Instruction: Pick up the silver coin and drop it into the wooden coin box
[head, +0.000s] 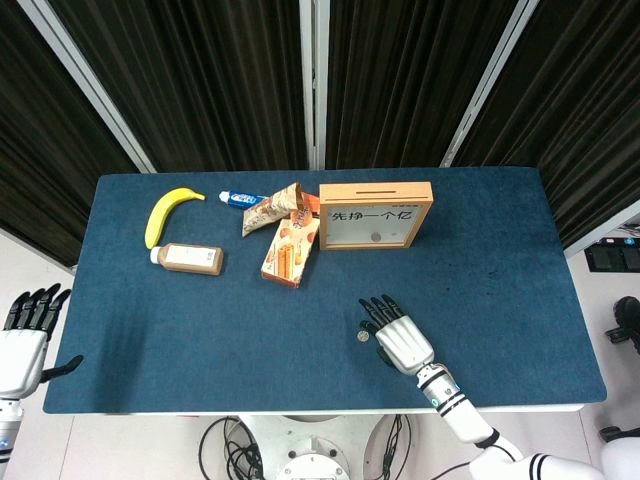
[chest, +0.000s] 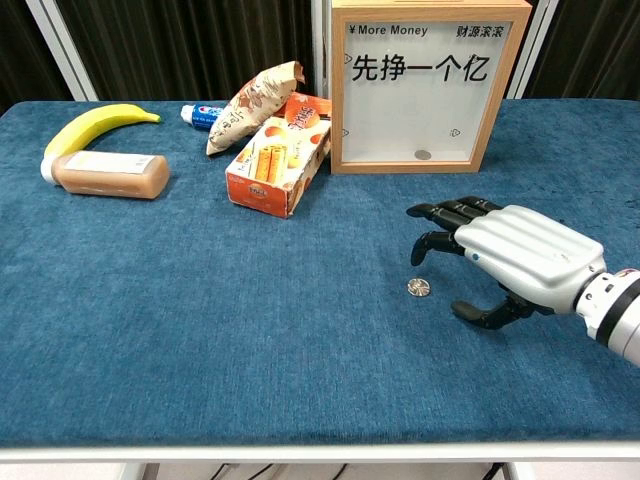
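A small silver coin (head: 364, 336) (chest: 418, 287) lies flat on the blue table near its front middle. My right hand (head: 395, 335) (chest: 500, 254) hovers just right of the coin, palm down, fingers spread and slightly curled, holding nothing. The wooden coin box (head: 376, 214) (chest: 425, 82) stands upright at the back centre, with a clear front, Chinese lettering and one coin inside. Off the table's left front corner, my left hand (head: 28, 333) hangs open; the chest view does not show it.
A banana (head: 167, 213), a brown bottle (head: 188, 259), a toothpaste tube (head: 243, 198), a snack bag (head: 272, 208) and an orange biscuit box (head: 291, 248) lie at the back left. The blue table (head: 500, 270) ends close behind my right wrist.
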